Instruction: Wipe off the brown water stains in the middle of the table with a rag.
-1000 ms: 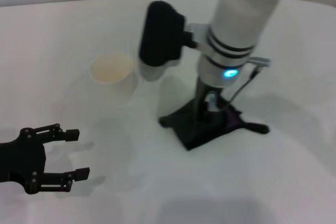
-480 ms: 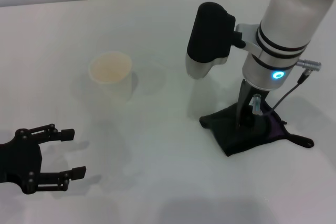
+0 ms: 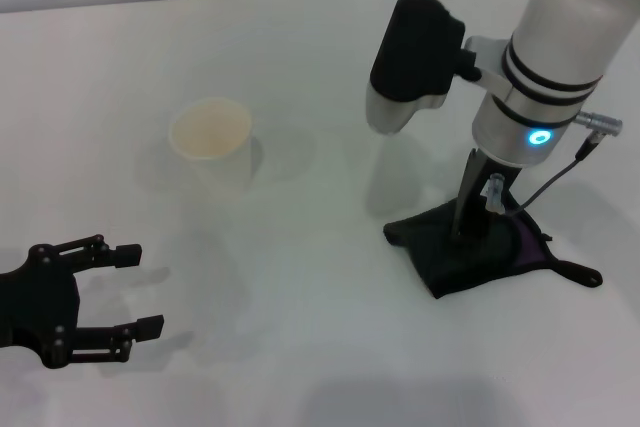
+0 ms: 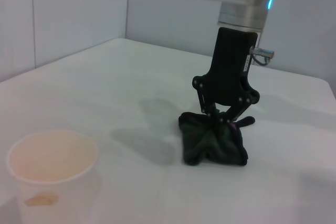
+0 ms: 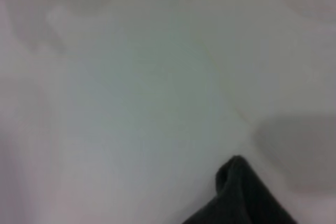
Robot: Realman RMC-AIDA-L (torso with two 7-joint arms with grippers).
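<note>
- The right gripper [image 3: 473,237] stands upright on the rag [image 3: 470,252], jaws pinched on the cloth, which lies flat on the table [image 3: 330,347] on the robot's right side.
- No brown stain shows on the tabletop; I cannot tell which way it lies from the rag.
- The left gripper [image 3: 130,292] hovers well apart, jaws wide.
- Count: one rag, one paper cup [image 3: 212,142], two grippers.

Tabletop [image 3: 300,347]: showing smooth white matt finish, soft shadows only, no glare. Rag [image 3: 470,252]: appearing as soft dark cloth, crumpled, matt, purple lining showing at one edge. Cup [image 3: 212,142]: looking like thin paper, pale matt wall, cream interior. Right end effector [image 4: 223,116]: presenting black hard matt links, plastic or metal not distinguishable. Right arm housing: showing smooth white semi-gloss shell. Left end effector [image 3: 95,297]: showing same black matt hard finish.
</note>
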